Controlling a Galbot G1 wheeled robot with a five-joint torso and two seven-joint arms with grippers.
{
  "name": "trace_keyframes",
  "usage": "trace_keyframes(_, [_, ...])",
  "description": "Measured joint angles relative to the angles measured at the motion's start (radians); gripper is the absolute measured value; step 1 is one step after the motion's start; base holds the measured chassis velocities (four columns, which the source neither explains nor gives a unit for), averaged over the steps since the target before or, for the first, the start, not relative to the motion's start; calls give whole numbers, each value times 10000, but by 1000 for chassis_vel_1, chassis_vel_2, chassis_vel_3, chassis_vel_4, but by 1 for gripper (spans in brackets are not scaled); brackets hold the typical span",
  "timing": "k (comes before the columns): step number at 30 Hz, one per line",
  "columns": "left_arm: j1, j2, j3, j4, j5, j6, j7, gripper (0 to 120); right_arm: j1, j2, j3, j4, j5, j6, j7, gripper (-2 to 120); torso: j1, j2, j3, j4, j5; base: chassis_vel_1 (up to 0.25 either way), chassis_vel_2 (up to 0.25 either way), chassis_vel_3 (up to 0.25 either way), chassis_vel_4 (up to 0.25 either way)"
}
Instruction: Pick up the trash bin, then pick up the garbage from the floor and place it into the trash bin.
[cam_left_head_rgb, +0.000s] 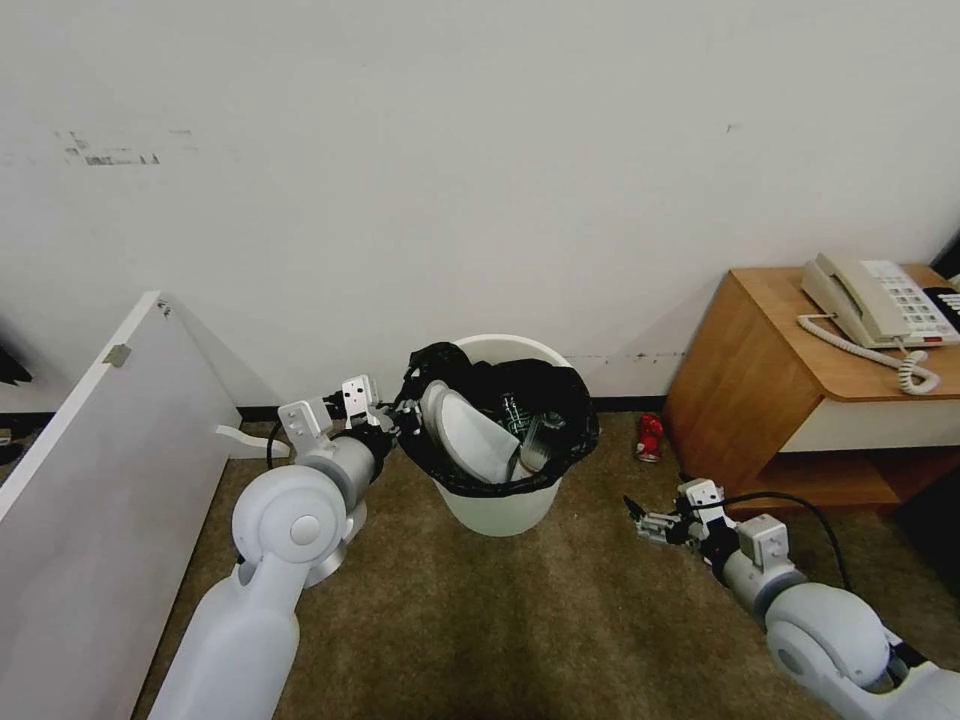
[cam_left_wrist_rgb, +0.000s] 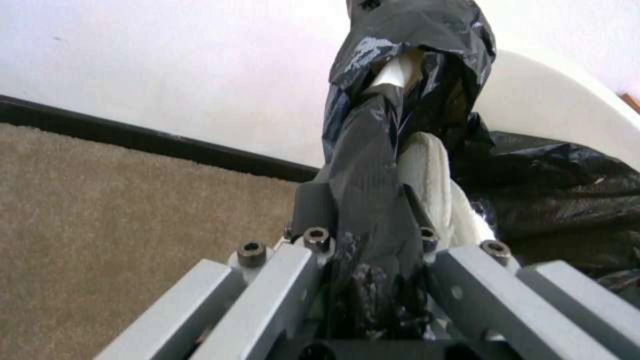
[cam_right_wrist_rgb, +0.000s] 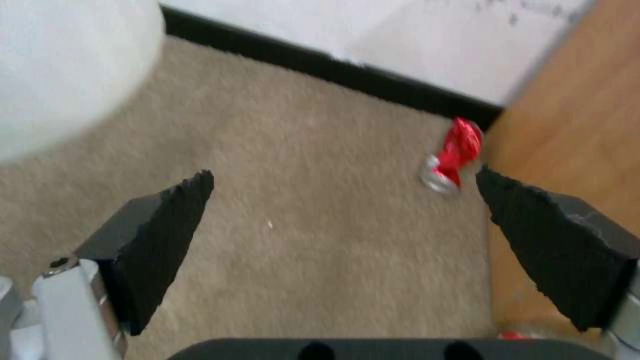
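- Head view: left gripper (cam_left_head_rgb: 400, 415) clamped on the rim of the bin (cam_left_head_rgb: 500, 500), pinching the black bag (cam_left_head_rgb: 570, 420) folded over it. Bin sits on the carpet (cam_left_head_rgb: 500, 620) near the wall, between a leaning white panel (cam_left_head_rgb: 100, 480) and a wooden cabinet (cam_left_head_rgb: 760, 390).
- Bin already part full: a white slipper (cam_left_head_rgb: 465, 435) leans inside, plus dark items, probably bottles, too small to be sure. So the bin grab is done and most litter is in.
- One piece visible on the floor: a red can (cam_left_head_rgb: 650, 438) by the baseboard, just beside the cabinet's side.
- Right gripper (cam_left_head_rgb: 640, 520) low over the carpet, between bin and cabinet, pointing toward the can, empty.
- Left wrist view: fingers (cam_left_wrist_rgb: 313, 210) squeezed tight on bag (cam_left_wrist_rgb: 373, 200) and rim; slipper (cam_left_wrist_rgb: 433, 185) just behind.
- Right wrist view: pads (cam_right_wrist_rgb: 160, 230) spread wide, nothing between them; can (cam_right_wrist_rgb: 453, 155) ahead, close to the cabinet (cam_right_wrist_rgb: 573, 125). Bin wall (cam_right_wrist_rgb: 67, 65) off to one side.
- Left to do: grab the can, drop it in.
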Motion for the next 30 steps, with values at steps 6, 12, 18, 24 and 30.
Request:
trace_keyframes(6, [-51,-33,35,51,2,-4,0,4,-210,-10,38,50,125,-307,398,100,0,0,0,0,1,0,0,0,0])
trace_keyframes(12, [-72,-29,44,69,-1,-7,0,4,-217,17,41,123,599,-746,846,100,0,0,1,1,0,0,0,0,0])
trace_keyframes(18, [-72,-14,45,76,-5,-10,2,4,-184,24,44,129,922,-1079,1011,100,0,0,1,1,0,0,0,0,0])
trace_keyframes(24, [-75,-12,46,86,-8,-17,2,4,-182,26,44,159,1085,-1378,1114,100,0,0,1,1,0,0,0,0,0])
trace_keyframes(30, [-73,-27,61,100,-5,-34,2,4,-180,86,46,105,1543,-1707,1554,100,0,-1,1,1,1,0,0,0,0])
